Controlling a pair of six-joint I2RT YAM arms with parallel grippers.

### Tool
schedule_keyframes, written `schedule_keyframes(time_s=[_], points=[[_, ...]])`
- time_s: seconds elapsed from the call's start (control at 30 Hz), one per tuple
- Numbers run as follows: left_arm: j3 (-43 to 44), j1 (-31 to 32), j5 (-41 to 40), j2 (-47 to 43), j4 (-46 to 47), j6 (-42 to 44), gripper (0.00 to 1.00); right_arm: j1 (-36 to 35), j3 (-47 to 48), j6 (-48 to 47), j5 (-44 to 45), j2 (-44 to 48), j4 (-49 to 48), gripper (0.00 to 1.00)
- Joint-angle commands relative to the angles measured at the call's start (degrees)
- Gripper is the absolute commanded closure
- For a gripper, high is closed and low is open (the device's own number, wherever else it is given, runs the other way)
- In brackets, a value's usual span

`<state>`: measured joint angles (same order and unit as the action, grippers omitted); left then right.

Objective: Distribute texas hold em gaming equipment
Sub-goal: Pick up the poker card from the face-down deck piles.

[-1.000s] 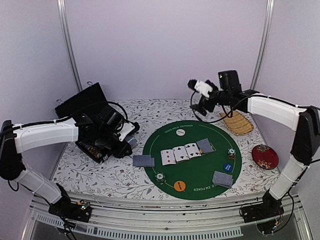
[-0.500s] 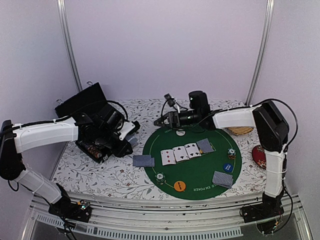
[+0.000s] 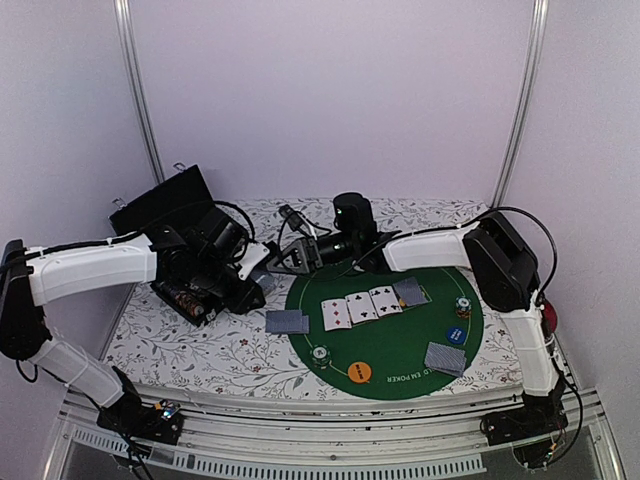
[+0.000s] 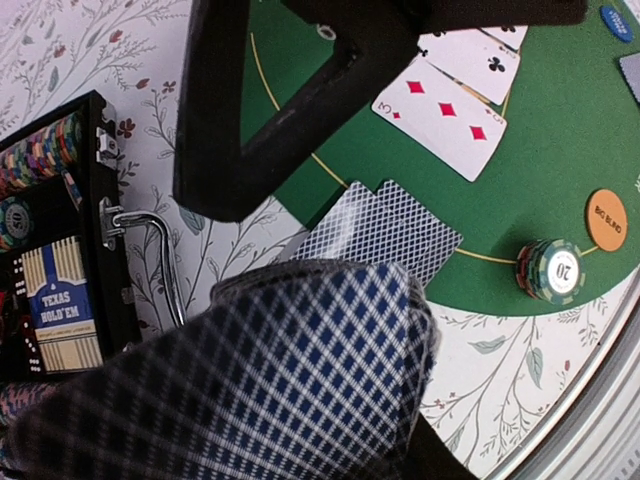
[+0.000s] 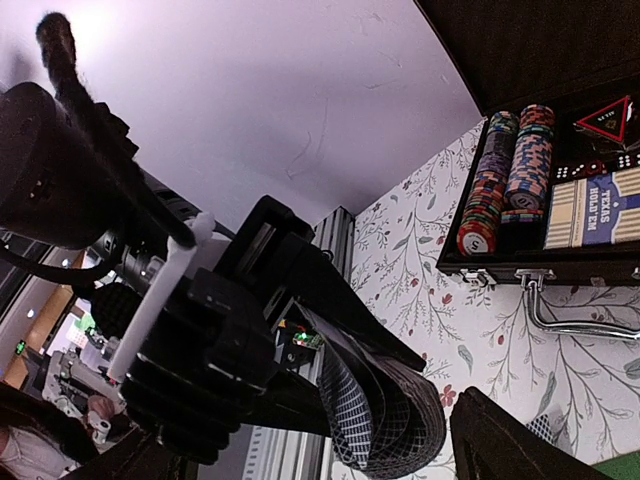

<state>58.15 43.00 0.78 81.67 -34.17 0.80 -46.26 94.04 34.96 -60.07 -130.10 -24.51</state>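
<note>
Bent deck (image 5: 385, 415) of checked-back cards is pinched in the left claw (image 3: 262, 272) above the counter (image 3: 200, 350), left of centre and nearer the far edge, with the right claw (image 3: 293, 258) spread just beside it and 3 face-up cards (image 3: 362, 306) mid-counter on the green mat (image 3: 400, 345).

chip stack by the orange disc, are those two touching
Apart. The left wrist view shows a strip of green mat between the chip stack and the orange disc.
</note>
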Motion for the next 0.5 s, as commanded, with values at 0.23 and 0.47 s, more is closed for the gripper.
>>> schedule_keyframes(time_s=[0.23, 0.47], points=[[1.6, 0.5, 2.2, 0.7, 2.5, 0.4, 0.60, -2.1, 5.6, 1.4, 1.0, -8.2, -0.7, 0.14], [1.4, 0.5, 2.8, 0.6, 2.5, 0.8, 0.60, -2.2, 7.2, 2.7, 2.2, -9.5, -0.8, 0.14]])
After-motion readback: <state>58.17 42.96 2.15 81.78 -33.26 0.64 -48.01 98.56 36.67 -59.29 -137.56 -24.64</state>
